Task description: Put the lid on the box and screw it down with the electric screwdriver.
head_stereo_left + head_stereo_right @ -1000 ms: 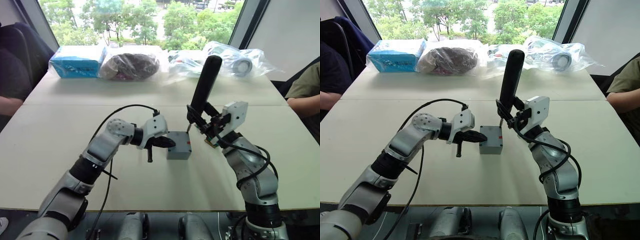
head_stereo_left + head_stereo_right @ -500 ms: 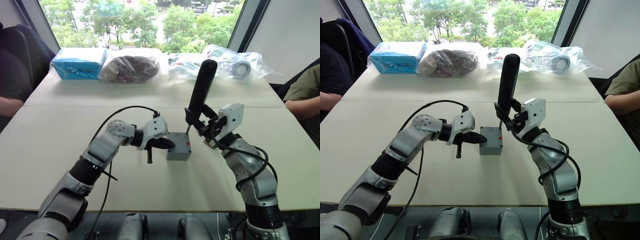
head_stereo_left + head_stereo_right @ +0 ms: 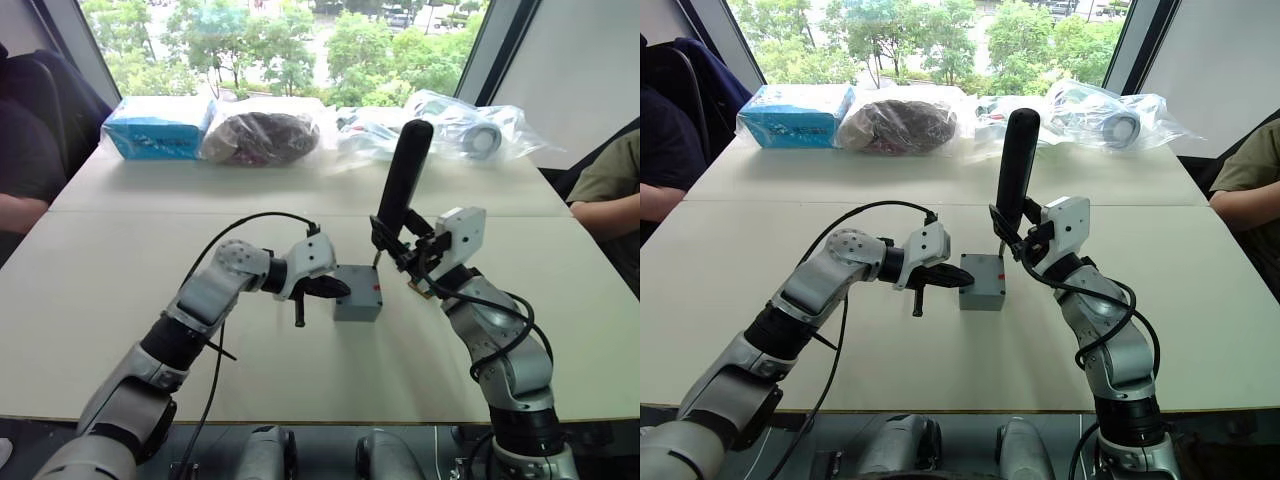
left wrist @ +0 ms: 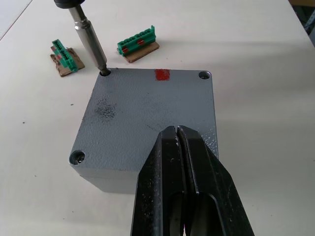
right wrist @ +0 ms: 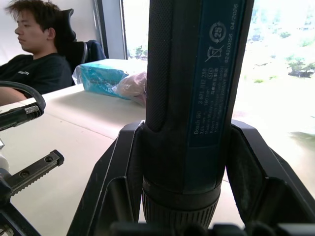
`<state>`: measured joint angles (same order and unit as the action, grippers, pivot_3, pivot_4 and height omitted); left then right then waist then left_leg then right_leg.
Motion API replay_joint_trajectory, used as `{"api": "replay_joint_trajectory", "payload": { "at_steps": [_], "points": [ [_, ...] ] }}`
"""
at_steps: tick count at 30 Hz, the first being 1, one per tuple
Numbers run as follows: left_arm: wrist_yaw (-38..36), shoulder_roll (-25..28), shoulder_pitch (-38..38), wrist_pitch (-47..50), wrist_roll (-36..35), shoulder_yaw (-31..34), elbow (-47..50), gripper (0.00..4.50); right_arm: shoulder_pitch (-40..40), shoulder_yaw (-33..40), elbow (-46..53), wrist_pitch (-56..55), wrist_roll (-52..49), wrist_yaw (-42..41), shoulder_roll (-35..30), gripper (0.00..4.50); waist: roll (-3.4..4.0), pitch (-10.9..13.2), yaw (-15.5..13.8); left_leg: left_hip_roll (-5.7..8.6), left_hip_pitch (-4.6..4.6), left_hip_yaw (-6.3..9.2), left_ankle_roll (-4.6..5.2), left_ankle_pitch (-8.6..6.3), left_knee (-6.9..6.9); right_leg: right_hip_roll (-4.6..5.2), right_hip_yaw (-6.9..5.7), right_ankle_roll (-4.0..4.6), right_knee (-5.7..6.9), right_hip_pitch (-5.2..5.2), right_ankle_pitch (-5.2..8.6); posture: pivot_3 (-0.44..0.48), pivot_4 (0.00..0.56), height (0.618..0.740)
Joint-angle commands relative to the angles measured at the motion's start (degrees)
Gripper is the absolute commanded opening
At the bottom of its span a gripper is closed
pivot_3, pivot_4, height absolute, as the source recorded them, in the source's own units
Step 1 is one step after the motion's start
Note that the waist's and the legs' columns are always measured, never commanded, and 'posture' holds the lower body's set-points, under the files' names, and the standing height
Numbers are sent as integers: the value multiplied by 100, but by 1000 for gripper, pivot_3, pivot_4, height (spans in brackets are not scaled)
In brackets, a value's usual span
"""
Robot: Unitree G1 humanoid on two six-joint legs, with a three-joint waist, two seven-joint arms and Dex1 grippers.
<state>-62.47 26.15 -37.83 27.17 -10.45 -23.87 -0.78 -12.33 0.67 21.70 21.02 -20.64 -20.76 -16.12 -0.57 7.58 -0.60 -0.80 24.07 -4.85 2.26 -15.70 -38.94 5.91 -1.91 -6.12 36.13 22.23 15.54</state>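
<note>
- Eye views: our right gripper (image 3: 392, 240) clamps one electric screwdriver (image 3: 403, 183), a dark cylinder standing nearly upright, bit down at the far corner of the box (image 3: 358, 300). Our left gripper (image 3: 335, 289), fingers pressed together, rests at the box's left edge.
- Left wrist view: one flat, speckled grey lid (image 4: 147, 115) sits on the box, with three screw holes visible; the metal bit enters one. Two green connector pieces (image 4: 138, 43) lie beyond.
- Right wrist view: two black fingers (image 5: 120, 172) flank the screwdriver's textured barrel.
</note>
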Motion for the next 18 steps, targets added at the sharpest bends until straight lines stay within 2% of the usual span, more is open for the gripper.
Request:
{"api": "replay_joint_trajectory", "payload": {
  "at_steps": [1,13,18],
  "points": [
    [7,21,56,53,189,-128,-100,0,278,-210,-475,438,105,-60,-67,1800,0,0,0,0,-2,0,0,-1,1,2,0,1,-1,0,1,0,150,740],
    [19,2,58,60,183,-121,-112,0,235,-195,-411,479,65,-91,-93,1800,0,0,8,5,-15,3,-7,-7,17,38,-9,26,-3,6,14,0,150,740],
    [21,-5,41,22,195,-110,-182,0,167,-182,-327,531,37,-84,-107,1800,0,0,18,33,-46,-1,-16,-2,75,67,-7,29,-14,1,16,0,150,740]
  ]
}}
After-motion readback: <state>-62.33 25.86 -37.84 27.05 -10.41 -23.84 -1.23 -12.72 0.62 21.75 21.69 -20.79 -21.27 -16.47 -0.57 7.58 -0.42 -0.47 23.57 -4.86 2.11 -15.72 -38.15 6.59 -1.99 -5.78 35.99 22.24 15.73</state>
